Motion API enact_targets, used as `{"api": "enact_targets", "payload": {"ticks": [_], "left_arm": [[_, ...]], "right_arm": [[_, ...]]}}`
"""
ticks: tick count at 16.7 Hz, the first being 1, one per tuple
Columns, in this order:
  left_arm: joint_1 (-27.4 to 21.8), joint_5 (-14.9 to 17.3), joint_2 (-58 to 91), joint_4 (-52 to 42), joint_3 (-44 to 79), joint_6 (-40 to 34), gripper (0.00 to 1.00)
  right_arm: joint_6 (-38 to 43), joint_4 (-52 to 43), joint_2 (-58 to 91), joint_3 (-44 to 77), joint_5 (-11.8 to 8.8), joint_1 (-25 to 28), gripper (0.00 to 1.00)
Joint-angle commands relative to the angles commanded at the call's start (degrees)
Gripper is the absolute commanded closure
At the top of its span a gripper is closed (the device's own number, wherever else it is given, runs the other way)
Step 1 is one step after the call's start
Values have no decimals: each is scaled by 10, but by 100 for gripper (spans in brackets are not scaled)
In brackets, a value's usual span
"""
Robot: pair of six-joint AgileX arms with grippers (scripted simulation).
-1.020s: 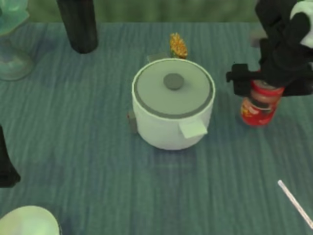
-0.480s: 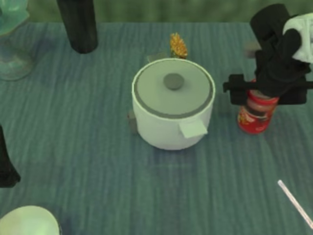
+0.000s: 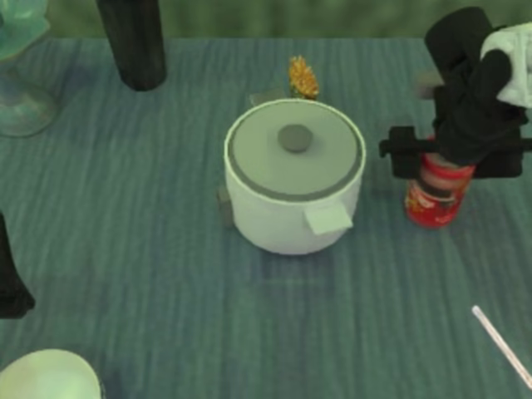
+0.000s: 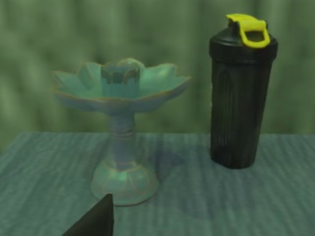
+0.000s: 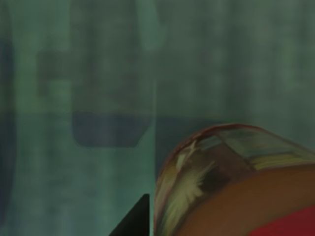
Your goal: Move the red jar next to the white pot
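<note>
The white pot [image 3: 293,176], with its grey-rimmed lid and round knob, stands mid-table. To its right, a short gap away, the red jar [image 3: 435,198] stands upright on the cloth with its printed label showing. My right gripper [image 3: 453,156] hangs over the jar's top and is shut on it, hiding the lid. The right wrist view shows the jar's label [image 5: 216,182] close up, with one dark fingertip [image 5: 138,221] right beside it. My left gripper [image 3: 10,287] is parked at the table's left edge, open, and one fingertip [image 4: 98,221] shows in its wrist view.
A tall black shaker bottle [image 3: 133,41] stands at the back left beside a teal lotus-shaped stand [image 3: 21,79]. A pale green bowl [image 3: 46,378] sits at the front left corner. A small orange thing [image 3: 303,76] lies behind the pot, and a white stick [image 3: 501,345] lies at the front right.
The right gripper carried the red jar slightly left and nearer the pot, lowering it; over the last half second it has barely moved. The left arm stayed still.
</note>
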Motion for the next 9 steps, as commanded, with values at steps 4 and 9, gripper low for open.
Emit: {"api": "enact_targets", "payload": {"ticks": [4, 9], "left_arm": [[0, 0, 0, 0, 0, 0, 0], [0, 0, 0, 0, 0, 0, 0]], "right_arm": [[0, 0, 0, 0, 0, 0, 0], [0, 0, 0, 0, 0, 0, 0]]}}
